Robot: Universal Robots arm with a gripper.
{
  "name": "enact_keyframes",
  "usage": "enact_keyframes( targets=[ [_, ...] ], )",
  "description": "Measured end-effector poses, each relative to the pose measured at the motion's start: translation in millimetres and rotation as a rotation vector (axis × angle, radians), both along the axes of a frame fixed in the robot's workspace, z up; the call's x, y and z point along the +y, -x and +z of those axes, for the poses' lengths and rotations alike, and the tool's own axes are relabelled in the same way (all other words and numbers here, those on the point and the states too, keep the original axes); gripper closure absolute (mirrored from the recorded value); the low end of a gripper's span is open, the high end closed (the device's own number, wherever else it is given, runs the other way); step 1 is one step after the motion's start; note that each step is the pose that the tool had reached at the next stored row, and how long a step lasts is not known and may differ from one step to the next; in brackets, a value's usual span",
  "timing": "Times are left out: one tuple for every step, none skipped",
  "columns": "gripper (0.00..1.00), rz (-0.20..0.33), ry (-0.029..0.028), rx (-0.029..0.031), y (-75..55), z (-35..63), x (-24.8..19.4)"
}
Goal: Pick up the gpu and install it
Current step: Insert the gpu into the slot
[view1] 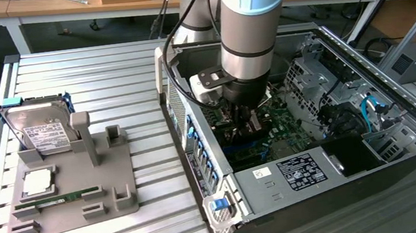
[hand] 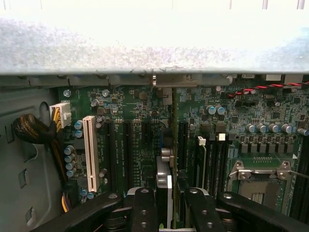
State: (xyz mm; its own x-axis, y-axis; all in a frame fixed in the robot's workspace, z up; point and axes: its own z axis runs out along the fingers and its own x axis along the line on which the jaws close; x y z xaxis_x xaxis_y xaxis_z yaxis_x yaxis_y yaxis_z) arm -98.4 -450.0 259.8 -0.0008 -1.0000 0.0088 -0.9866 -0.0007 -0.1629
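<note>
My gripper (view1: 244, 119) reaches down into the open computer case (view1: 306, 171), just above the green motherboard (view1: 283, 129). In the wrist view the gripper (hand: 165, 209) is shut on the gpu (hand: 164, 182), a thin card seen edge-on between the two black fingers (hand: 144, 208). The card stands upright over the motherboard (hand: 135, 121), lined up along the dark expansion slots between the white slot (hand: 89, 152) and the memory slots. Whether its lower edge touches a slot is hidden. In the exterior view the gpu (view1: 246, 128) is a dark shape under the wrist.
The case's rear wall (hand: 154, 48) stands close ahead of the card. A CPU socket (hand: 263, 180) and a cable bundle (hand: 31, 129) flank the slots. On the slatted table, a grey fixture (view1: 114, 178) holds a hard drive (view1: 39, 131), a CPU (view1: 38, 180) and a RAM stick (view1: 58, 199).
</note>
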Motion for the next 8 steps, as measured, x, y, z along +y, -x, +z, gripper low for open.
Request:
enact_keyframes(
  targets=[
    [0.73, -0.001, 0.0001, 0.0, 0.0, 0.0, 0.0],
    [0.73, -0.004, 0.0001, 0.0, 0.0, 0.0, 0.0],
    [0.73, -0.007, 0.0001, 0.0, 0.0, -0.1, 0.0],
    [0.73, -0.011, 0.0, -0.0001, 0.0, -0.1, 0.0],
    [0.73, -0.014, 0.0001, 0.0, 0.0, -0.1, 0.0],
    [0.73, -0.017, 0.0002, 0.0, 0.0, -0.1, 0.0],
    [0.73, -0.02, 0.0002, 0.0, 0.0, 0.0, 0.0],
    [0.73, -0.021, 0.0002, 0.0, 0.0, -0.1, 0.0]
  ],
)
